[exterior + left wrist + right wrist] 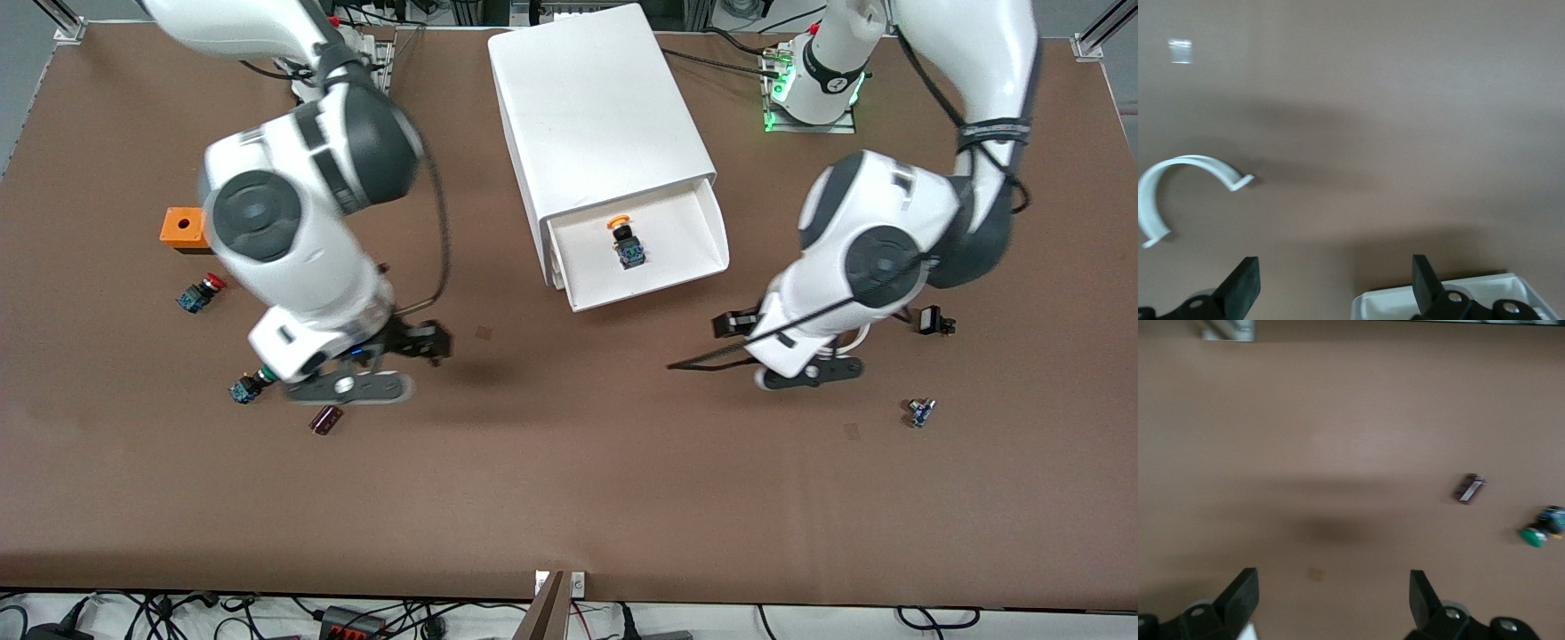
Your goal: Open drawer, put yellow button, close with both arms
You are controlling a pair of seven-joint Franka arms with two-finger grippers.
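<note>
**Button in the open drawer; closing not yet done**

Nearest the front camera, a small dark cylinder [325, 420] and a green-capped switch [243, 388] are seen on the bench [569, 498] toward the right arm's end, and a small blue part [920, 412] toward the left arm's end. Just above these, the two claws are found. The right claw [1333, 600] is held over bare bench, released, with its fingers [1241, 593] spread wide and nothing between them. The left claw [1336, 283] is likewise released and empty; a corner of the drawer [1451, 300] is caught in its wrist view, along with a white curved clip [1185, 180] lying on the bench.

Farther from the camera, the drawer [685, 267] is seen pulled out of the white cabinet [596, 107], its front edge facing the camera. The yellow button [627, 240] is lying inside it, its long axis running roughly along the drawer's travel, cap toward the cabinet. A red-capped switch [200, 293] and an orange block [182, 227] are left untouched near the right arm.

The placing is judged done. The coming push turns on one relation: the drawer front lies between the two claws and farther from the camera than both, so each must be brought inward to it. The left claw is judged the nearer.
</note>
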